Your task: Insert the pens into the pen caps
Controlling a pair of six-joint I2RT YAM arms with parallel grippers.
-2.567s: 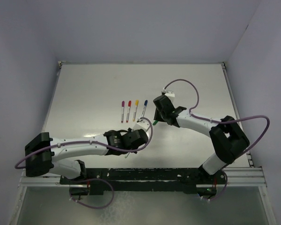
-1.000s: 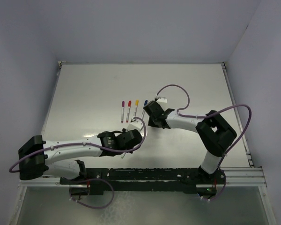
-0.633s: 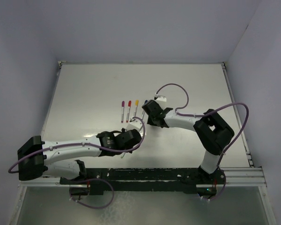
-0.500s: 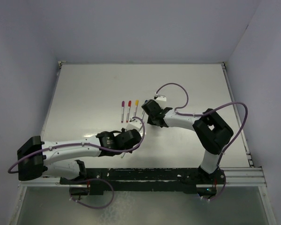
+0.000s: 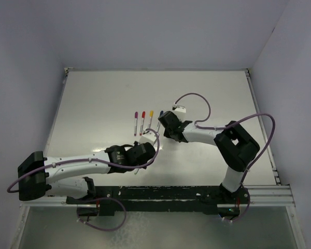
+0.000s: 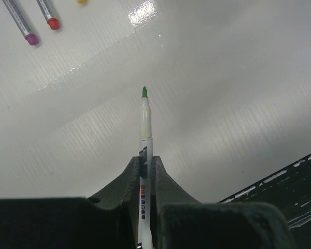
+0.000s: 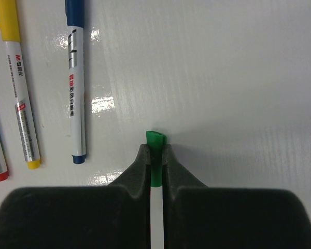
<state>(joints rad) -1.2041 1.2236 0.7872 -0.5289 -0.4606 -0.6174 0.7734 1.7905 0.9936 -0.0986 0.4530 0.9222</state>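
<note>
Whereas it stood farther right before, right claw (image 7: 155,151) pinching green cap (image 7: 156,139), now near left claw (image 6: 145,158) pinching green-tipped pen (image 6: 145,122).

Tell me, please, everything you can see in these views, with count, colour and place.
capped pens: four, pale barrels with purple, red, yellow and blue caps, lying in a row mid-table.
green-tipped pen: one, white barrel, uncapped, held above the table.
green cap: one, green, held beside the blue pen of the row.
table: one, white, under everything.
rail: one, black and silver, along the near edge.
cables: two, purple, looped along the arms.
left gripper: one, black, shut on the green-tipped pen.
right gripper: one, black, shut on the green cap.
</note>
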